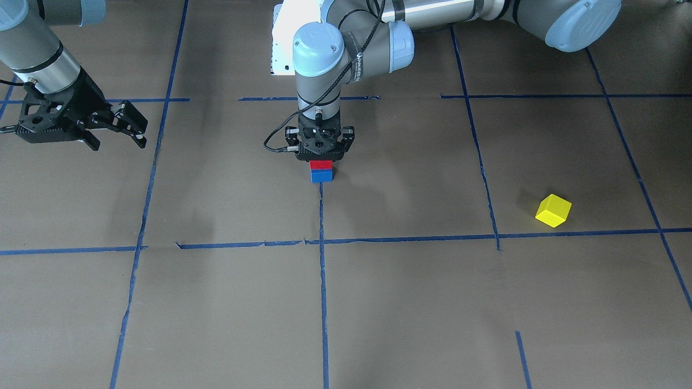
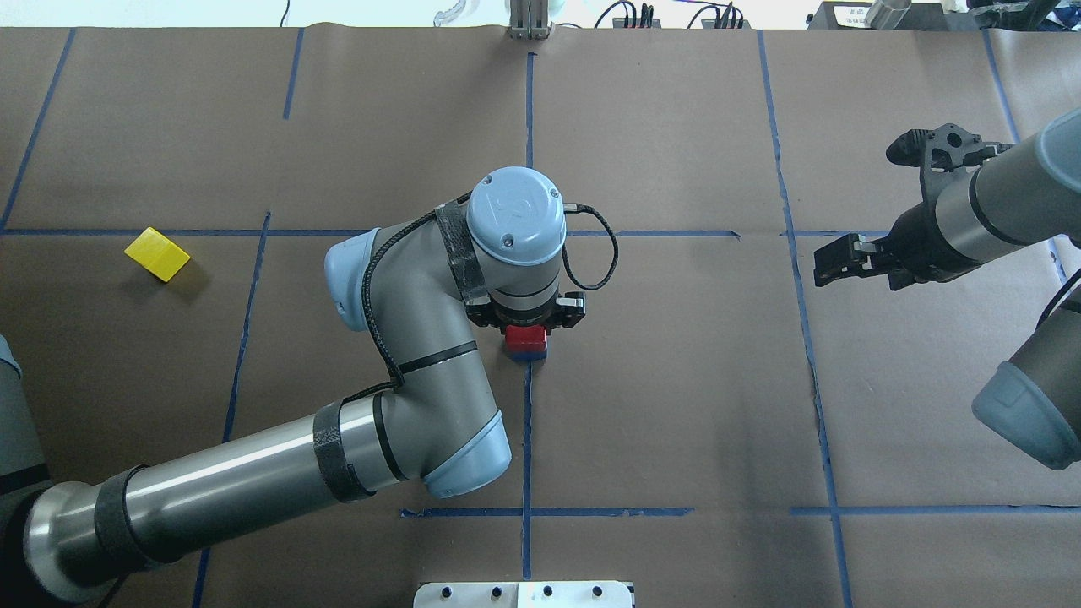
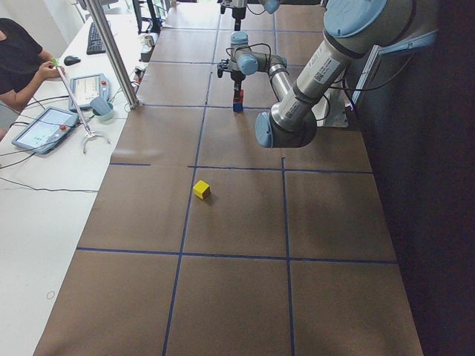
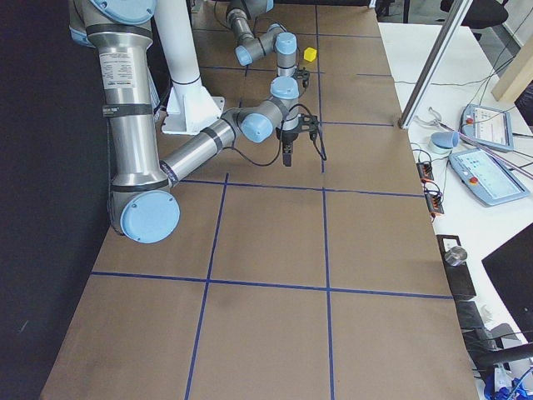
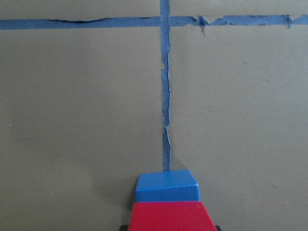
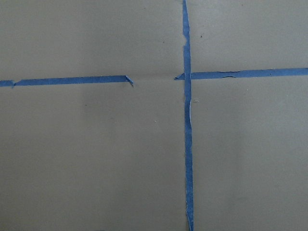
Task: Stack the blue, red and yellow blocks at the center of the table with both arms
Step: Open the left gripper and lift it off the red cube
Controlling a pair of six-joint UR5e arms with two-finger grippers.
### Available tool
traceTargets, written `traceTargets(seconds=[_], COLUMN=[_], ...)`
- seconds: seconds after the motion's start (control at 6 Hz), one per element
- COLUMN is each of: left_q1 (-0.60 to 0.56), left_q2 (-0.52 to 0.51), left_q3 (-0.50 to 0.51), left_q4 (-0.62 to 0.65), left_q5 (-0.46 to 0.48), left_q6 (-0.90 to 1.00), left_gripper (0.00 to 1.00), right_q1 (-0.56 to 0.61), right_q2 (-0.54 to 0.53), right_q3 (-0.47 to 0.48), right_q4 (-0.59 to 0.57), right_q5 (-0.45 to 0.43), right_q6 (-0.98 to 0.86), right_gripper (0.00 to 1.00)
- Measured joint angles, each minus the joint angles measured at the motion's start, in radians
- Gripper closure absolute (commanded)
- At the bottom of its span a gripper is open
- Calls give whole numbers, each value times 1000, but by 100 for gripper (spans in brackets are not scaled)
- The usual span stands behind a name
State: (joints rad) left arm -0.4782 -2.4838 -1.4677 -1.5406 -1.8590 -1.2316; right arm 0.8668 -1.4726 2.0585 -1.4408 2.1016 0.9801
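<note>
A red block (image 1: 320, 165) sits on a blue block (image 1: 321, 176) at the table's centre, on a blue tape line. My left gripper (image 1: 321, 160) points straight down and is shut on the red block. In the left wrist view the red block (image 5: 168, 215) fills the bottom edge, with the blue block (image 5: 167, 185) under it. A yellow block (image 1: 553, 210) lies alone on my left side; it also shows in the overhead view (image 2: 157, 253). My right gripper (image 1: 138, 129) is open and empty, raised above the table on my right side.
The table is covered with brown paper marked by a blue tape grid (image 1: 323, 281). The white robot base (image 2: 524, 594) is at the near edge. Operators' tablets and cables (image 3: 44, 126) lie on a white bench beyond the far edge.
</note>
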Motion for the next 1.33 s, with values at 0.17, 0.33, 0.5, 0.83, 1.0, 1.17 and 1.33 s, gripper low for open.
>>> traceTargets(seconds=[0.17,0.33,0.5,0.83,1.0,1.17,1.33], left_q1=[1,1,1,2,3,5,4], left_q2=[0,0,0,1,1,-3,-7], left_q3=[2,3,3,5,6,7,1], left_q4=[-6,-8,-8,-9,-9,-9,-8], left_q5=[4,5,6,7,7,6,6], left_q6=[-5,-7,-8,-7,-6,-6,-6], left_gripper=[84,74,48,3,0,0,0], right_q1=[0,0,0,0,-1,-1,-1], right_q2=[0,0,1,1,1,1,1], right_q3=[0,0,0,0,1,2,4], right_q4=[0,0,0,-1,-1,-1,0], right_q5=[0,0,0,0,0,1,3], right_q6=[0,1,1,2,3,4,5], right_gripper=[0,0,0,0,0,0,0])
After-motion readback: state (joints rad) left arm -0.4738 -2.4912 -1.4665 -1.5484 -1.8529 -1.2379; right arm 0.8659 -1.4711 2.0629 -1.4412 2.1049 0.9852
